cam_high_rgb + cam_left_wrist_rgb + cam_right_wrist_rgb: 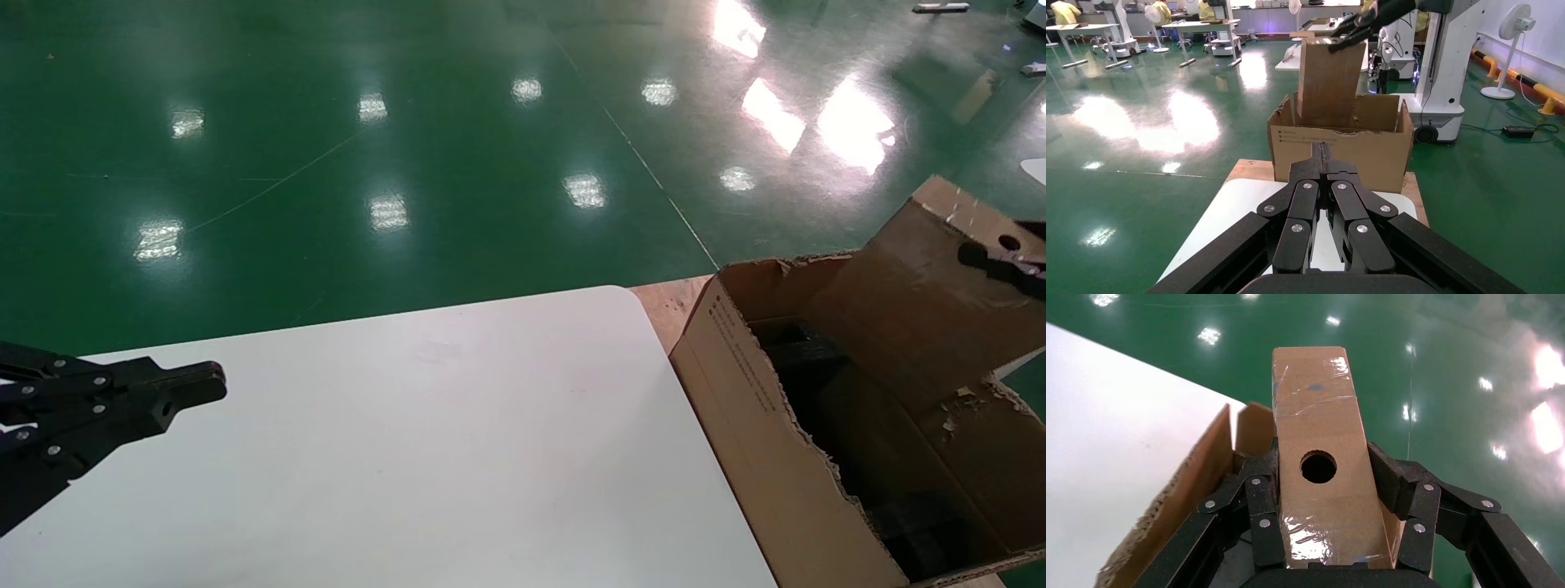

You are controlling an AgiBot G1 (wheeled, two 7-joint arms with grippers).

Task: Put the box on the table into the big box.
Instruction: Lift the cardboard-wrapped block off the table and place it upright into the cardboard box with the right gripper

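**Lin:** Nearest to the head camera, the left end effector (196, 390) is resting over the near left part of the white counter (458, 441), with its fingers pressed together and holding nothing.

**Omar:** And the counter is carrying nothing that I can see. Where is the box?

**Lin:** The right end effector (1321, 505) is gripping it. The box (1318, 478) is sitting between the two fingers, which are pressing on its broad sides near the round hole. In the left wrist view it is standing steeply, lower end inside the big box (1340, 144), upper end leaning out.

**Omar:** How is it handling, in your opinion?

**Lin:** I am judging it stiff and rather light. The taped faces are looking glossy, so they may slip; holding across the plain cardboard sides near the middle seems safer.

**Omar:** And beyond?

**Lin:** Farther away, only the green floor (368, 163) is shining.
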